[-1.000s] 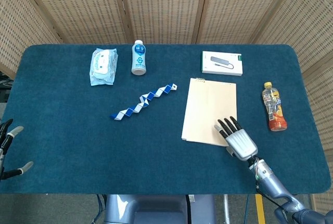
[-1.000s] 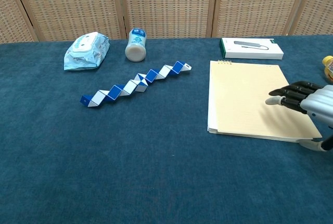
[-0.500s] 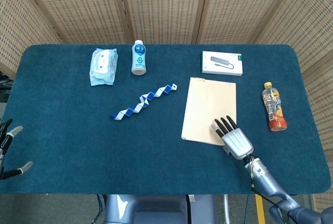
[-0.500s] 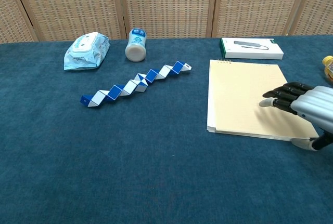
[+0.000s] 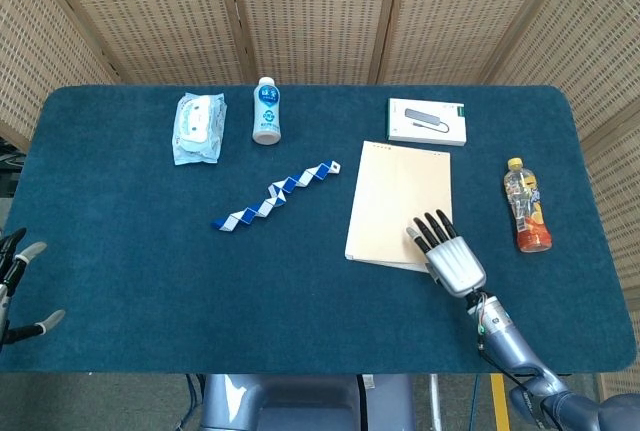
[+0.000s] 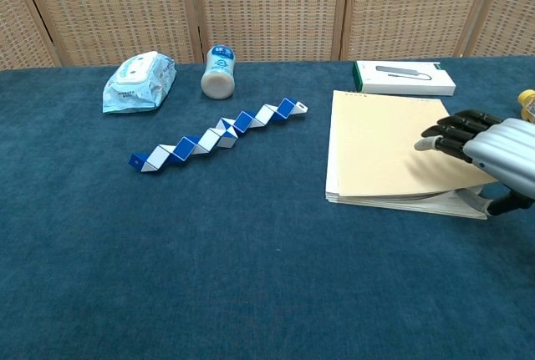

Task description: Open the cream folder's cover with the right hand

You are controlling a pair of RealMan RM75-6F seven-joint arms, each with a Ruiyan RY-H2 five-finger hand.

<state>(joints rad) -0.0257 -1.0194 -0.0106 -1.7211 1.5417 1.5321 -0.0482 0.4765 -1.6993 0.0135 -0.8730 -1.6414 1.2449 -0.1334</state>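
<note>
The cream folder lies flat on the blue table, right of centre, also seen in the chest view. Its cover is lifted a little at the near right corner, and a thin gap shows above the pages there. My right hand is at that corner. In the chest view the right hand has its dark fingers on top of the cover and its thumb below the raised edge, not yet pinching the cover. My left hand hangs off the table's near left edge, fingers apart, holding nothing.
A white box lies just beyond the folder. An orange drink bottle lies to its right. A blue-and-white folding snake toy, a white bottle and a wipes pack lie to the left.
My right hand has moved slightly left and away from me. The folder has slid a little left and its cover's near right corner has risen off the pages. The left hand is still.
</note>
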